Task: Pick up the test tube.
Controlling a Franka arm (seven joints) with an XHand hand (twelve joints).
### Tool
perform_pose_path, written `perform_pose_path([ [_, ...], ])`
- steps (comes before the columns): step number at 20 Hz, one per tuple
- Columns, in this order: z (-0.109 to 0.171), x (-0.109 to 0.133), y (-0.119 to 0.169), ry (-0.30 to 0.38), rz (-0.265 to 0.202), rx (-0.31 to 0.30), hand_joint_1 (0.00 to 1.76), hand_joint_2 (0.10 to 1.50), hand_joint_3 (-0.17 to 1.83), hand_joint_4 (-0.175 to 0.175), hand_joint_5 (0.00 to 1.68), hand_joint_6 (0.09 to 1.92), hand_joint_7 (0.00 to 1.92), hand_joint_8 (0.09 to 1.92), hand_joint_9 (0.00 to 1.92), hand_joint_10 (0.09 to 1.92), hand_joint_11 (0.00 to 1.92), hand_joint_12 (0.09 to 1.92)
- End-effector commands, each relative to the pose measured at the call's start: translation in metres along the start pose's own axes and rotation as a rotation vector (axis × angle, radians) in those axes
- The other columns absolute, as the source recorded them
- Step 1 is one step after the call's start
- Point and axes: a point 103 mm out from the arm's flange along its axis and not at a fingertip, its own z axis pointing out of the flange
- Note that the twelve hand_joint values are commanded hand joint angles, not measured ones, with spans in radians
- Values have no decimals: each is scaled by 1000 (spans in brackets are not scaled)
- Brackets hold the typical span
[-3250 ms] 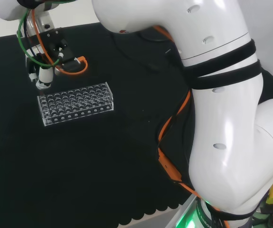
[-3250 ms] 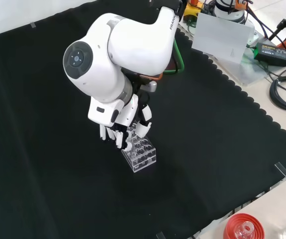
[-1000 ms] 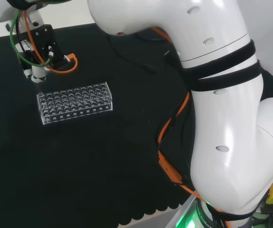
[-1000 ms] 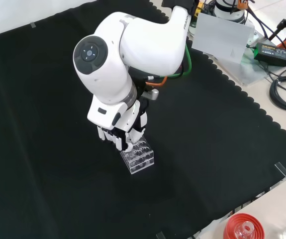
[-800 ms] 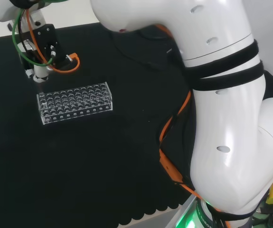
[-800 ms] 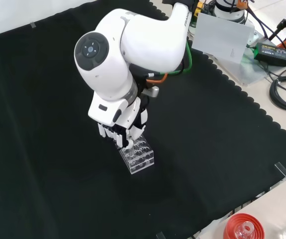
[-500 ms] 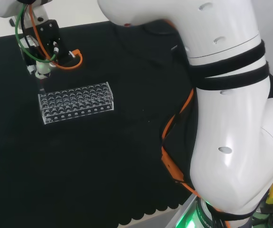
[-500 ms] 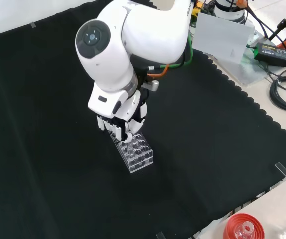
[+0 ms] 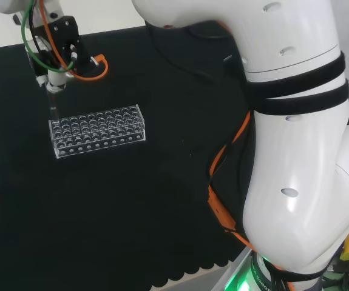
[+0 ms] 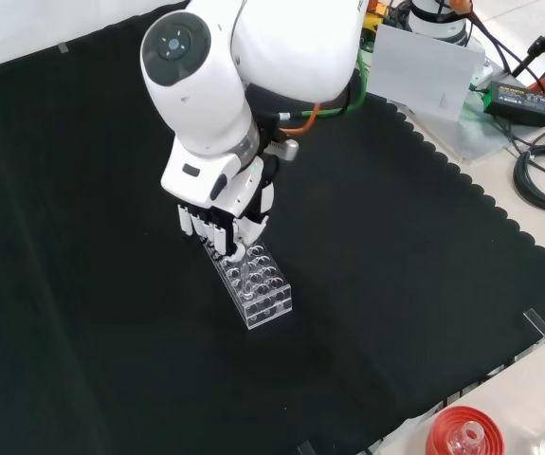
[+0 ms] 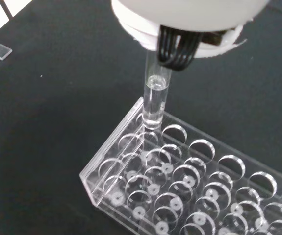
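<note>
A clear test tube [image 11: 155, 100] hangs upright under the hand [image 11: 190, 17], whose curled fingers [image 11: 176, 49] close on its top. Its lower end stands at a corner hole of the clear plastic rack [image 11: 180, 181]; I cannot tell whether it is free of the hole. In the head view the hand [image 9: 55, 77] is above the rack's [image 9: 96, 131] far left corner, with the thin tube [image 9: 53, 111] reaching down to it. In the front view the hand [image 10: 221, 220] hovers over the upper end of the rack [image 10: 256, 287]. The rack's other holes look empty.
The arm's big white links [image 9: 283, 121] rise at the head view's right, with orange cable [image 9: 223, 157] along them. In the front view a red ribbed ring [image 10: 463, 436] sits beyond the cloth's scalloped edge at bottom right, and a pale board [image 10: 424, 71] and cables [image 10: 542, 175] lie at top right.
The hand has risen over the rack's corner, drawing the test tube upward with it. The rack has stayed in place.
</note>
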Motion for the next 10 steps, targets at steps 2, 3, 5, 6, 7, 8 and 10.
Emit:
perform_pose_path([
  [2,-21,-6,-6,-27,-3,-18,1431,670,602,-175,1221,495,1348,823,1255,642,1073,1107],
  [3,-24,-7,-7,-25,-3,-23,1431,670,603,-175,1222,493,1349,822,1256,642,1073,1107],
  [5,-28,-8,-9,-23,-2,-32,1431,669,603,-175,1225,489,1351,820,1256,641,1073,1107],
  [6,-30,-9,-11,-22,-1,-36,1431,668,604,-175,1226,487,1351,818,1256,641,1073,1108],
  [7,-33,-10,-13,-20,0,-41,1431,668,604,-175,1227,486,1352,817,1257,640,1074,1108],
  [8,-36,-12,-15,-16,1,-45,1431,667,605,-175,1228,484,1353,816,1257,639,1074,1108],
  [10,-42,-15,-19,-2,7,-56,1431,666,606,-175,1230,479,1354,815,1258,638,1074,1109],
])
